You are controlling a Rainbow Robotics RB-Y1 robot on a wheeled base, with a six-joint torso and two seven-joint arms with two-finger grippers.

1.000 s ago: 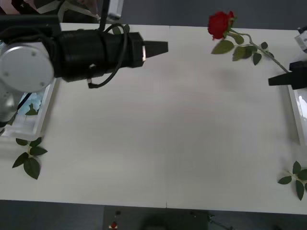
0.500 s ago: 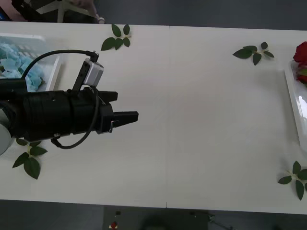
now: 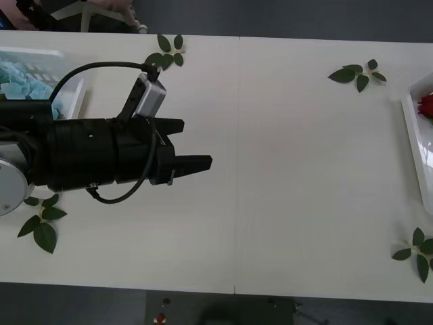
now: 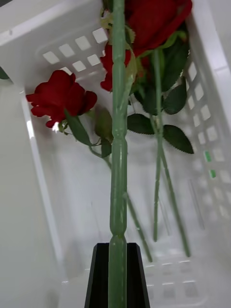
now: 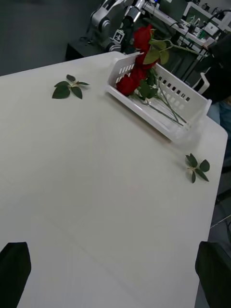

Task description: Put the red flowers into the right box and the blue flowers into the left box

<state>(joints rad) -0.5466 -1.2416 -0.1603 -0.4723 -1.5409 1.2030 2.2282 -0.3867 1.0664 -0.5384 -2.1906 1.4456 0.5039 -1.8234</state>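
Since half a second ago — left gripper (image 3: 203, 162) farther right.

Flat white rectangular counter (image 3: 284, 176), faint seam running front to back near its middle. Four loose dark green leaf sprigs lie flat on it: one at far edge, left of the seam (image 3: 164, 55); one toward far right (image 3: 357, 73); one at near right corner (image 3: 417, 252); one at near left (image 3: 40, 220). Dark floor beyond the counter's edges.
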